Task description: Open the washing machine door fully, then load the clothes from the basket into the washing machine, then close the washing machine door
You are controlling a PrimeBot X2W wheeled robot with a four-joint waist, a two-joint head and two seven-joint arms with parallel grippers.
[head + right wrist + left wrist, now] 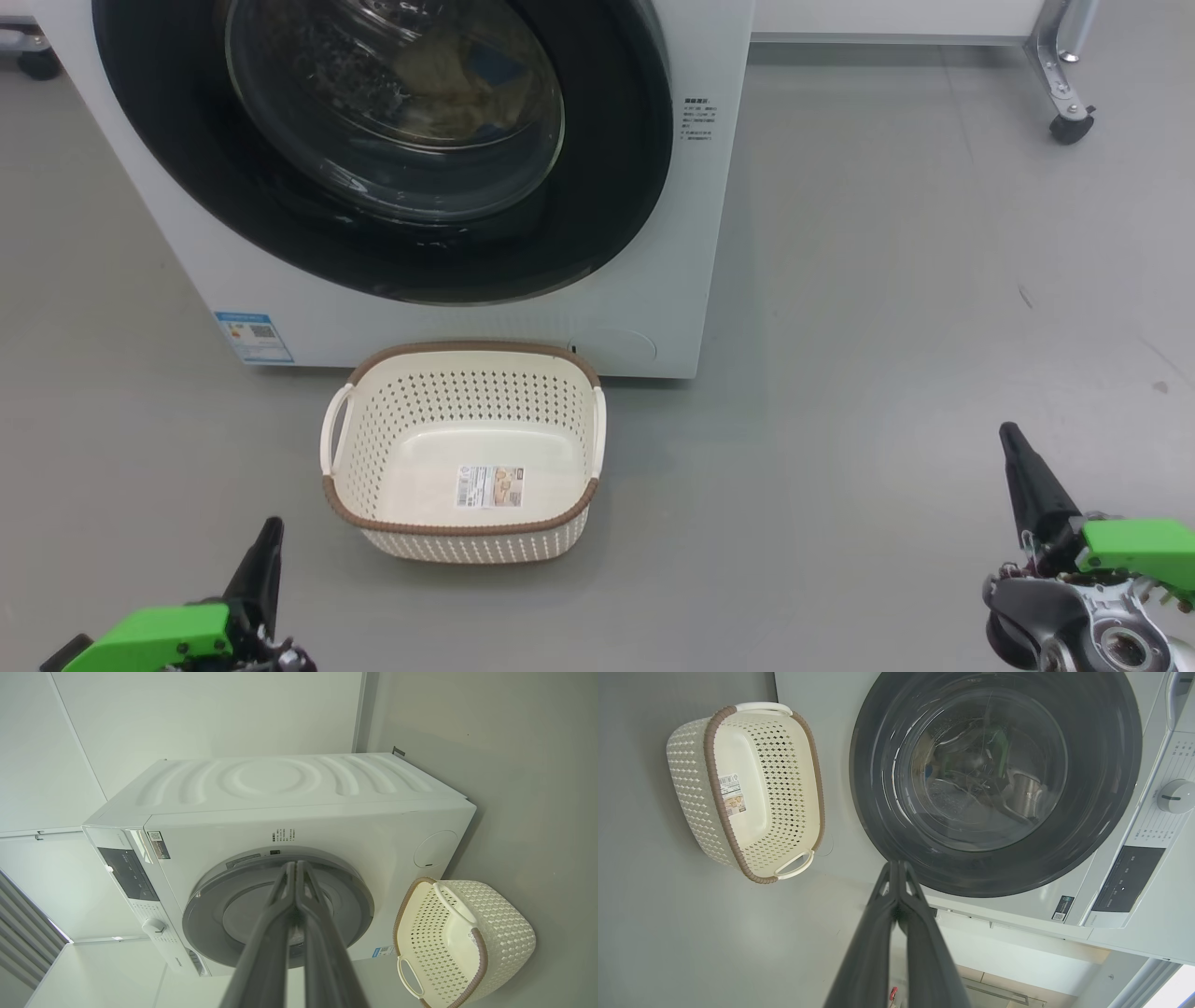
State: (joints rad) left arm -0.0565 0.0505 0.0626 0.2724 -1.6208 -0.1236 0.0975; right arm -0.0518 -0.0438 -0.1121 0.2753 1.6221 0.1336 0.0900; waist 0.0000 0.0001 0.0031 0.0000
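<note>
- Dark-fingered left gripper [271, 532] and right gripper [1010, 439], each pinched together — touching nothing.
- Cream perforated plastic basket [467, 403], brown-rimmed, on grey floor [887, 327] just before big white washing machine [485, 322].
- Its round black-rimmed glass door [616, 187] closed; behind it, seemingly, cream-yellow blue-patched clothes [439, 89].

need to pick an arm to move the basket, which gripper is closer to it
Left. The left gripper is just off the basket's near left corner; the right gripper is well off to its right.

Left gripper [266, 551], right gripper [1013, 448] closed
</note>
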